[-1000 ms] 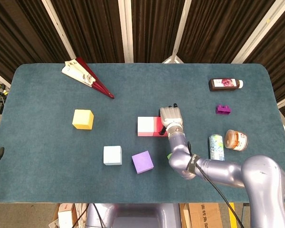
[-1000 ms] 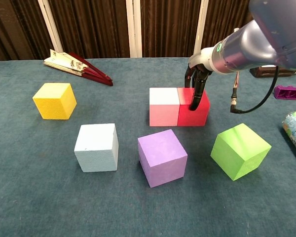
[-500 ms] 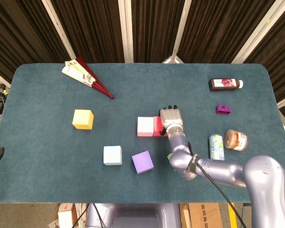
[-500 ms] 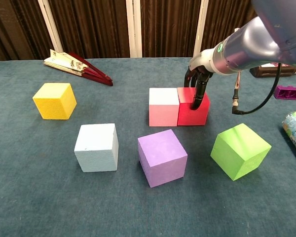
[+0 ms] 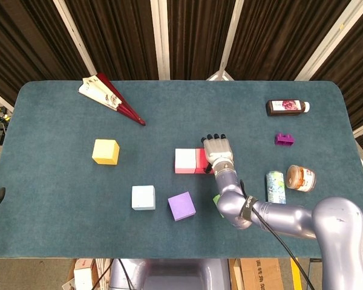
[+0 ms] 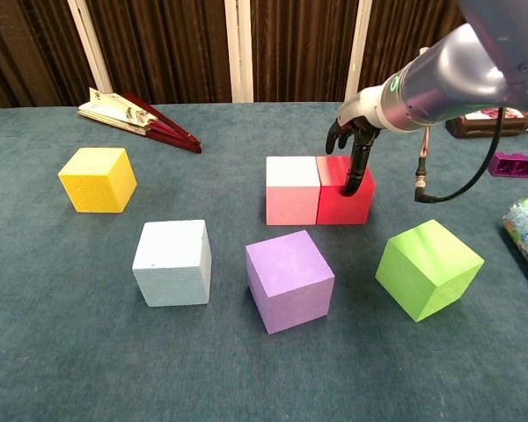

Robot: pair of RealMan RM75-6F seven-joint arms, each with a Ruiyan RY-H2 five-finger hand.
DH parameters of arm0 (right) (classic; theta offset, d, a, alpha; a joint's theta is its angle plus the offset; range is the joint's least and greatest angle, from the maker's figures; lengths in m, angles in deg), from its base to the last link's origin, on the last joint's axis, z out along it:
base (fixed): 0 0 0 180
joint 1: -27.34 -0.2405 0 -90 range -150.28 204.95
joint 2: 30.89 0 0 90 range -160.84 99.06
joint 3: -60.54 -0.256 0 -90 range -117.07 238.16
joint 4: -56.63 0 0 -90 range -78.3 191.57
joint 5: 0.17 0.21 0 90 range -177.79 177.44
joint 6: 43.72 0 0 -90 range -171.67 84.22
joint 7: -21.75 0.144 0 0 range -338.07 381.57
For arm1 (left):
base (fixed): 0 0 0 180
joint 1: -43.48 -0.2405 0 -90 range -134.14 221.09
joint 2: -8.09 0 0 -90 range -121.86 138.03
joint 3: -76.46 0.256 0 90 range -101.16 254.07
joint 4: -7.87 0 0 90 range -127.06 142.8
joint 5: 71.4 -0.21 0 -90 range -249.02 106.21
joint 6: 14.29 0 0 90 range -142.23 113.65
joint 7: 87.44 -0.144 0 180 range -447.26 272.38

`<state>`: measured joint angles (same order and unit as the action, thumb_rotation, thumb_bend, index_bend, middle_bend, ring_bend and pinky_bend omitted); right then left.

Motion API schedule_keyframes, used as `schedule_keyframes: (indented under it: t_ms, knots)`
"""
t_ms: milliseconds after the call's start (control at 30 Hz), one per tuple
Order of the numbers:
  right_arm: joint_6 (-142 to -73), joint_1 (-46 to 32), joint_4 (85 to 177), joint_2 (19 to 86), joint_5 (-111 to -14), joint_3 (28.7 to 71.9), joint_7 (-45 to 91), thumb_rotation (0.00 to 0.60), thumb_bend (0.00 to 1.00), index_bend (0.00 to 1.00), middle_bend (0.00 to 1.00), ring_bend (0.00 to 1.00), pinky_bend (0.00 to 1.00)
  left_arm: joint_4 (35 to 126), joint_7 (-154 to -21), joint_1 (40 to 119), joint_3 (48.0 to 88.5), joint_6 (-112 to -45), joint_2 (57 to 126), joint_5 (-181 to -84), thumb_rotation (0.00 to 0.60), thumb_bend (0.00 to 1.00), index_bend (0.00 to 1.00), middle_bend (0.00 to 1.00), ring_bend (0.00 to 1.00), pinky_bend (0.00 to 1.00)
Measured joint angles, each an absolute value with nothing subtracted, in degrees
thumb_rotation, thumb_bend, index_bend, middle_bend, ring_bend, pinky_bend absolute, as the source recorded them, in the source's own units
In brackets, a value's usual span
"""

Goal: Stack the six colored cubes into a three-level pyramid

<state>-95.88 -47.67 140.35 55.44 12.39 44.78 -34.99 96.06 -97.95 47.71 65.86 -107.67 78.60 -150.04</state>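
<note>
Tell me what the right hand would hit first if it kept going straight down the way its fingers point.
Probably the red cube: the right hand points down at its top, a fingertip apparently touching already.

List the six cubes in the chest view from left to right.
yellow cube → light blue cube → purple cube → pink cube → red cube → green cube
</note>
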Motion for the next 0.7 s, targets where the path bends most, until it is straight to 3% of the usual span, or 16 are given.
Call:
schedule_keyframes:
  t_ms: [367,700]
  knots:
    - [-95.67,-48.44,141.93,54.55,14.09,45.17,-36.47,0.600,0.24,0.02,0.03,0.00,0.00,96.18,-97.75,47.62,65.90,-107.88,78.53,-150.19,0.600,0.32,0.10,0.00,0.00,0.03]
    - [-98.29,-47.22,146.29,52.25,10.60,45.11,-34.33,0.600,0.07,0.00,0.01,0.00,0.00,95.84,-96.33,47.68,65.97,-107.66,78.21,-150.63,0.600,0.32,0.10,0.00,0.00,0.03]
